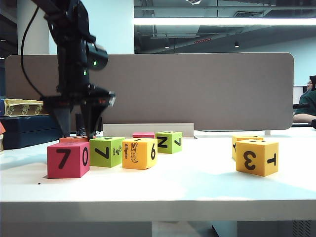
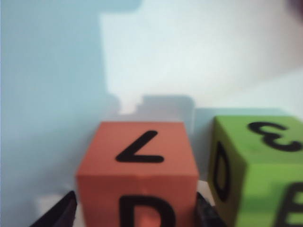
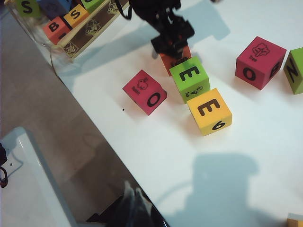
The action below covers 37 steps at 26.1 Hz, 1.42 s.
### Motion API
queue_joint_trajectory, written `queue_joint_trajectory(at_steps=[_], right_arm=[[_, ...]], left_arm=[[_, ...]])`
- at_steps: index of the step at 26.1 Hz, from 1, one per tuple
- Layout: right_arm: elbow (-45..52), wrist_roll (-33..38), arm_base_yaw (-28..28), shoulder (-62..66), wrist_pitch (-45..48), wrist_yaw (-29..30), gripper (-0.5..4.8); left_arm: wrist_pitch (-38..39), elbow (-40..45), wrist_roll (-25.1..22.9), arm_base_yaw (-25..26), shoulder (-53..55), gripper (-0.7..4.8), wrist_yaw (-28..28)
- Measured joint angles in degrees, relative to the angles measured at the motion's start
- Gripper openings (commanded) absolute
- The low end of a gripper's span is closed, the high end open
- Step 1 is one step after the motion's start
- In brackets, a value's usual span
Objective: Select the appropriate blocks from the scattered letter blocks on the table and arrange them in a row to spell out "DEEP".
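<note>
Between left pincer (image 2: 135,213) fingers, orange "D" block (image 2: 137,170), right pincer unseen.

The orange block (image 2: 137,172) sits upright between the left gripper's (image 2: 137,215) spread fingers, "D" facing its camera. Just beside it stands the lime-green block (image 3: 190,78) — "E" on top — then the yellow-orange "E" block (image 3: 209,110), close together in a row. The "3"/"T" block (image 1: 256,157) lies well apart — across the table (image 1: 173,185).

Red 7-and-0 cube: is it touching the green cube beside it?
Apart. The right wrist view shows bare table between red cube and green cube. Left gripper straddles the orange cube.
</note>
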State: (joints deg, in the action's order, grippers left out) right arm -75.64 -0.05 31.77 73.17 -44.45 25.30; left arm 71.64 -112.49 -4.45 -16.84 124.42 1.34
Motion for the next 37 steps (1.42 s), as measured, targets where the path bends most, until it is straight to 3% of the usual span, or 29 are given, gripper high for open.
queue_joint_trajectory(at_steps=[6, 13, 21, 23, 29, 31, 37], right_arm=[[0.0, 0.0, -0.35, 0.0, -0.02, -0.55, -0.01], [-2.05, -2.84, -1.99, 0.0, -2.64, -13.97, -0.01], [-5.57, -3.28, -5.46, -0.04, -9.11, -24.24, -0.01], [-7.08, -3.48, -5.33, -0.09, -13.16, -28.2, -0.01], [-8.17, -3.76, -5.35, -0.17, -18.36, -31.74, -0.01], [-9.14, -4.39, -5.33, -0.44, -20.9, -32.7, -0.01], [-14.32, -4.55, -5.33, -0.9, -26.4, -34.47, -0.01]], left_arm=[[3.5, -10.97, 1.46, 0.0, -0.26, 3.1, 0.15], [2.43, -15.52, 4.55, -3.02, -0.59, 3.09, 8.72], [-4.04, -15.52, 4.74, -11.65, -0.57, 3.09, 9.62], [-8.59, -15.5, 4.74, -17.03, -0.57, 3.09, 9.53], [-14.16, -15.3, 4.57, -25.49, 1.05, 3.09, 8.11], [-14.82, -14.51, 4.0, -28.57, 2.99, 3.1, 4.87], [-13.7, -14.12, 2.82, -31.54, 7.82, 3.1, 2.73]])
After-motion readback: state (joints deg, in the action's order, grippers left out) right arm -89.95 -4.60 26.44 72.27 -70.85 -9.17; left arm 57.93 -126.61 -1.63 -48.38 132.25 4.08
